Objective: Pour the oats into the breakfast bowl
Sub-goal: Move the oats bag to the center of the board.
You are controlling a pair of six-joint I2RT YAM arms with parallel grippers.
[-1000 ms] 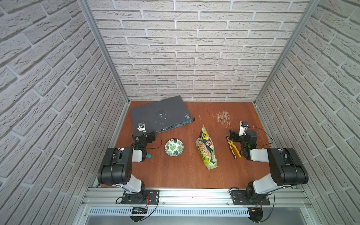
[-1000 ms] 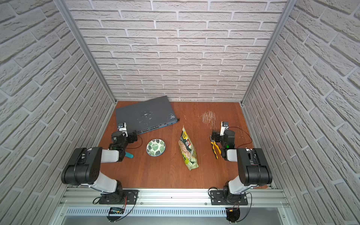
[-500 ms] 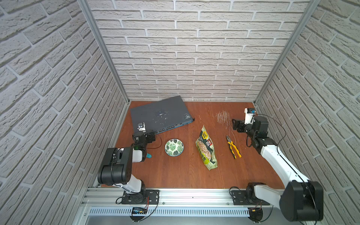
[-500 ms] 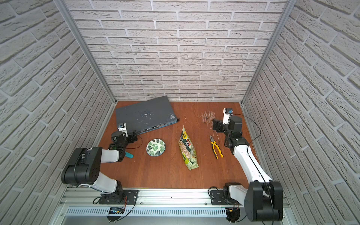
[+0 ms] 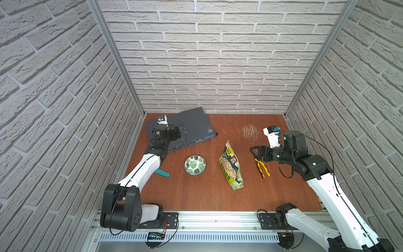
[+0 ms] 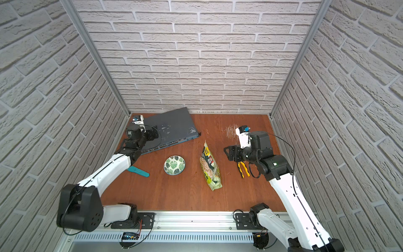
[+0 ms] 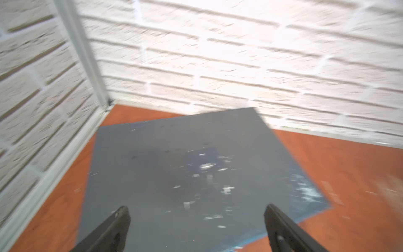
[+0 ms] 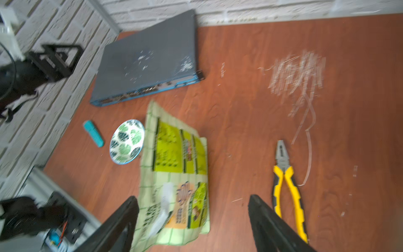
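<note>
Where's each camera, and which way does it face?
Top views: high at the front, looking down at the table and back wall; left arm and right arm show.
Left wrist: on the left arm, facing the box and back wall; open left gripper shows.
Right wrist: on the right arm, angled down at pouch, bowl, pliers; open right gripper shows, plus left arm.
Shared: both top views and right wrist show pouch and bowl.

Glossy plastic pouch (image 5: pixel 231 167); glazed ceramic bowl (image 5: pixel 195 165); wood-grain table (image 5: pixel 196 192).
</note>
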